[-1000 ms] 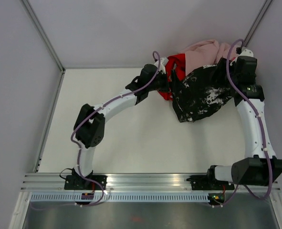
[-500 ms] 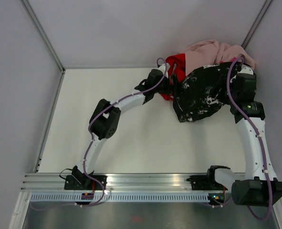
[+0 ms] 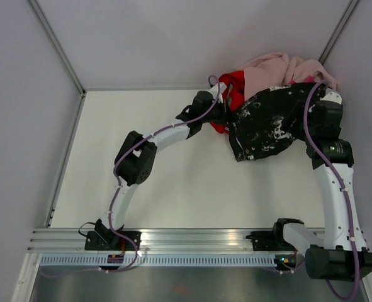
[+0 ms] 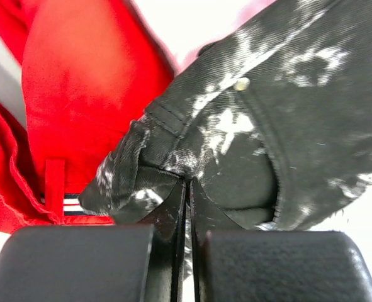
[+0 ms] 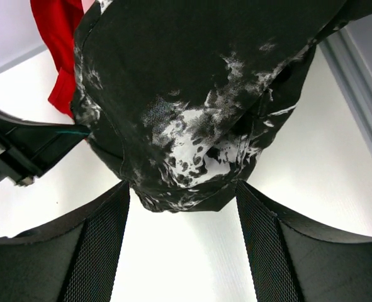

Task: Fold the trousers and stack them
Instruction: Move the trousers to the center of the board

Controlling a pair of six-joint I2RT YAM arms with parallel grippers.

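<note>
My left gripper (image 4: 187, 182) is pinched shut on an edge of the trousers (image 3: 267, 123), which are heaped at the table's (image 3: 173, 189) far right corner. My right gripper (image 5: 182, 186) gapes at the heap; from above, cloth hides its tips.

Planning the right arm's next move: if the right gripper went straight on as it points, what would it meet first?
Probably the trousers: their bunched fabric lies just ahead of the open right gripper.

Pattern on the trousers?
White splatter blotches all over the black fabric trousers; clearest in right wrist view.
</note>
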